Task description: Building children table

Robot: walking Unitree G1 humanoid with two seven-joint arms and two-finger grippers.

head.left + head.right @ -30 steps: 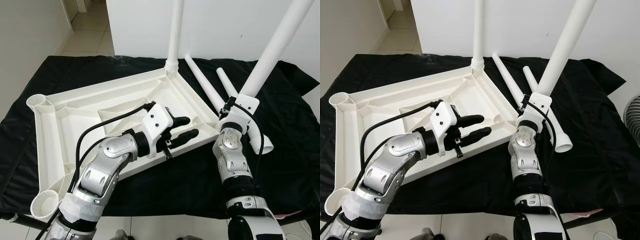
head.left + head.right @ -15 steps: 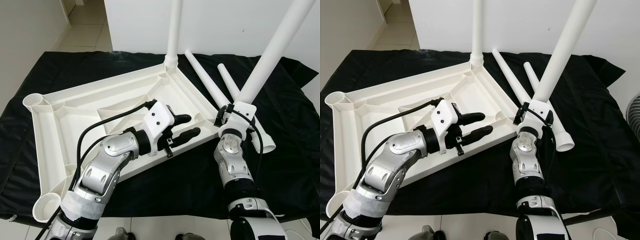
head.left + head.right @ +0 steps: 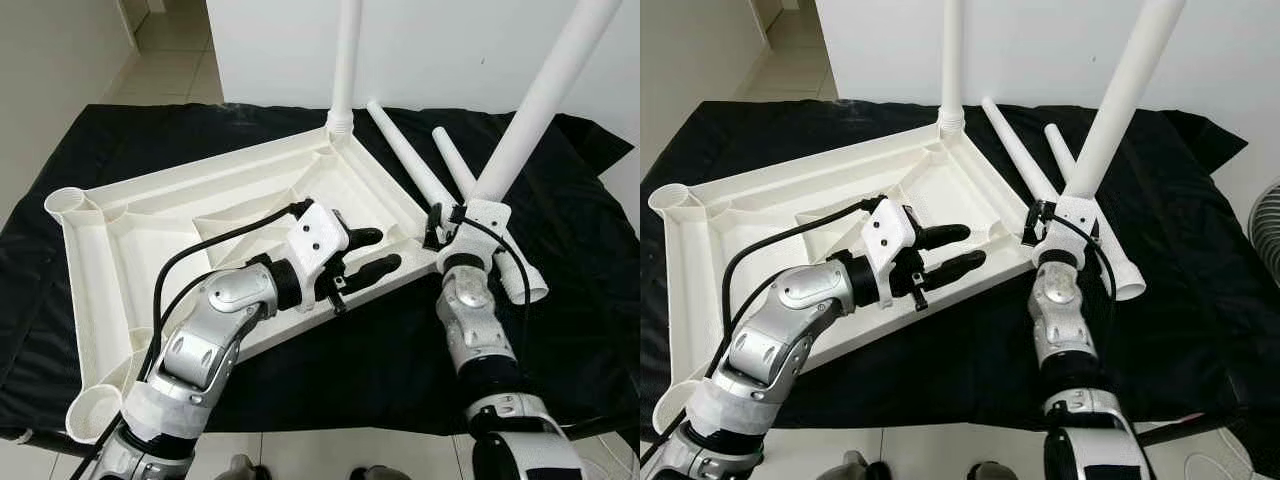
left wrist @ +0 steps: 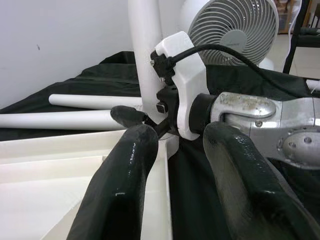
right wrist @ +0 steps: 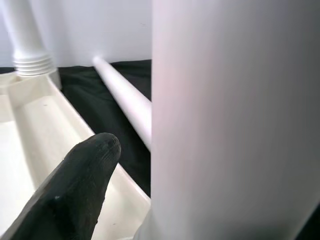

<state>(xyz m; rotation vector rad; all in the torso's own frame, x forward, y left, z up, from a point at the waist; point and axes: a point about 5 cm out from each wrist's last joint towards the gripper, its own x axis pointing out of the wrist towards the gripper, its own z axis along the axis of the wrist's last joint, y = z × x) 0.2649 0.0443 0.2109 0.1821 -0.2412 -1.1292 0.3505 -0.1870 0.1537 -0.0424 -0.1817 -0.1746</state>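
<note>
The white tabletop [image 3: 150, 215] lies upside down on a black cloth. One white leg [image 3: 347, 60] stands upright in its far corner socket. My right gripper [image 3: 437, 226] is open around a second leg [image 3: 535, 95], which leans to the right with its lower end at the tabletop's near right corner. The wrist view shows that leg [image 5: 225, 120] clear of a black finger [image 5: 75, 195]. My left gripper [image 3: 372, 252] hovers open over the tabletop's near rim, fingers pointing toward that corner and holding nothing.
Two loose legs [image 3: 405, 160] [image 3: 490, 235] lie on the black cloth [image 3: 580, 300] right of the tabletop. Open corner sockets sit at the left [image 3: 68, 205] and near left [image 3: 92, 410]. A fan [image 4: 227, 25] stands beyond the table's right side. A white wall rises behind.
My right forearm has shifted slightly to the right and the leaning leg stands a little steeper. The left gripper has kept its place.
</note>
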